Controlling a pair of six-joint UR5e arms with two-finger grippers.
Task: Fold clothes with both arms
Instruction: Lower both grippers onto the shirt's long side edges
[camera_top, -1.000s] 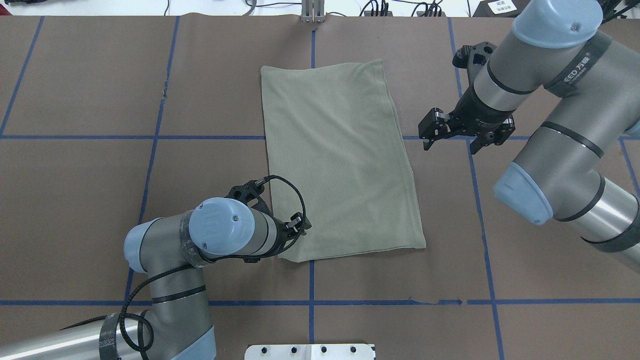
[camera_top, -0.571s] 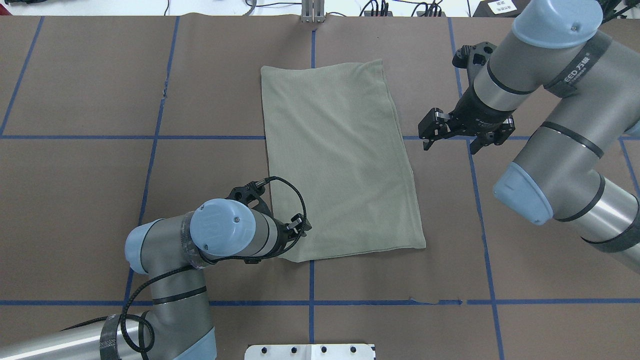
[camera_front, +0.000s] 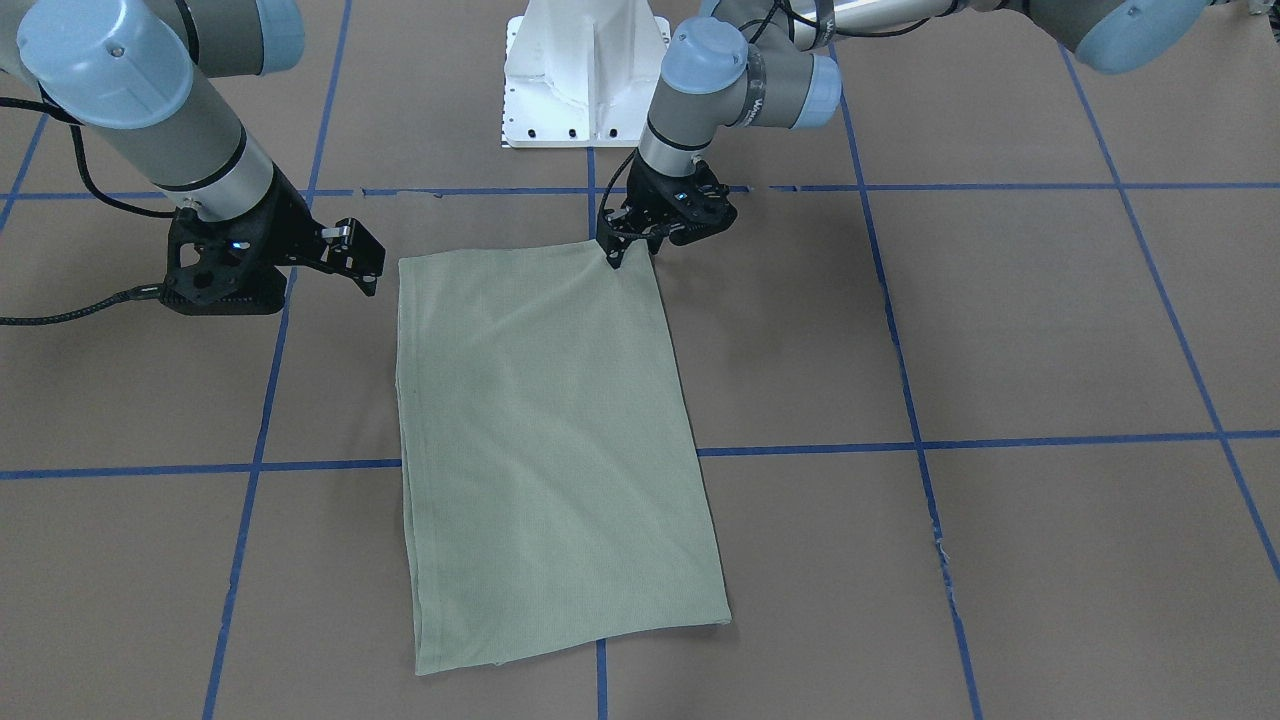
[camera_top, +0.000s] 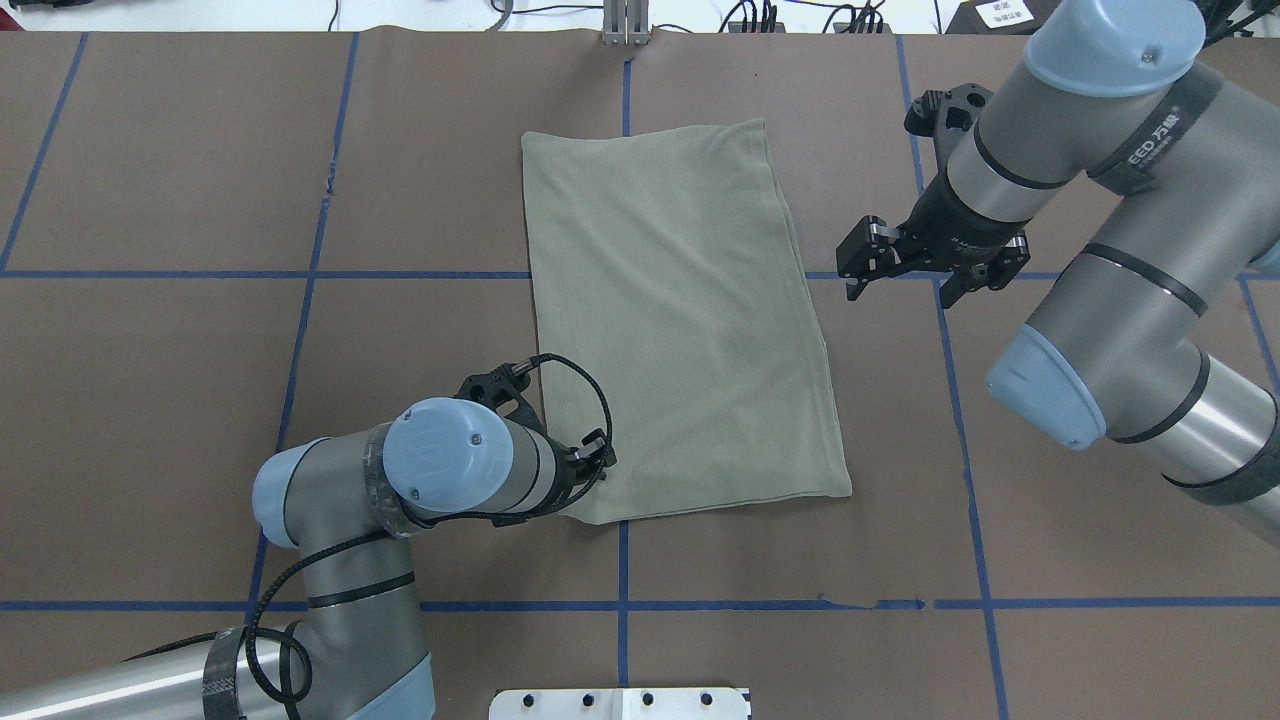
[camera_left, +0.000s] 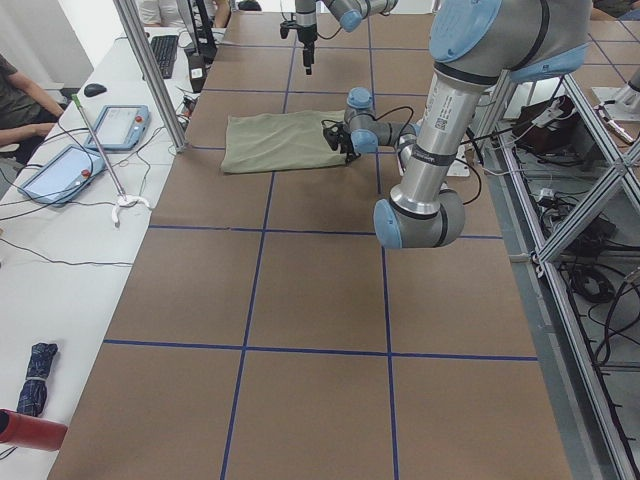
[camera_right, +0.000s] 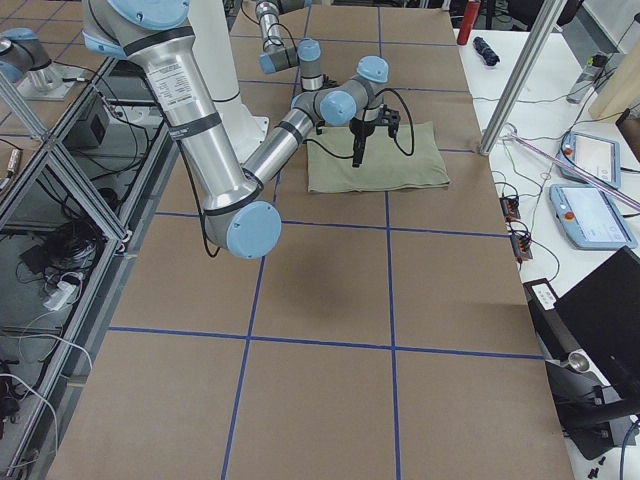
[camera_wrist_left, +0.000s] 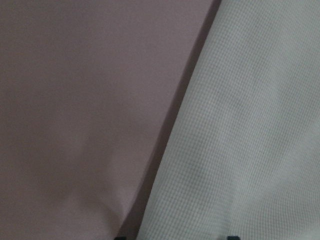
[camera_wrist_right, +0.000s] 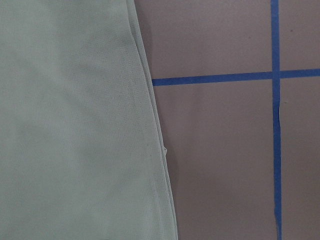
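- Lying flat mid-tabletop (camera_top: 200, 200), already folded into a long rectangle: the olive shirt (camera_top: 680, 320).
- Left end effector (camera_front: 630, 250): low at the shirt's robot-side corner, jaws apart across the edge, apparently gripping nothing yet.
- Right end effector (camera_top: 900, 298): spread wide, empty, just beside the opposite long edge.
- Probably best: close through all layers at the corner, bring the right one to the matching corner, lift evenly, keep the edges aligned.
- Count: one shirt, two arms, two end effectors.
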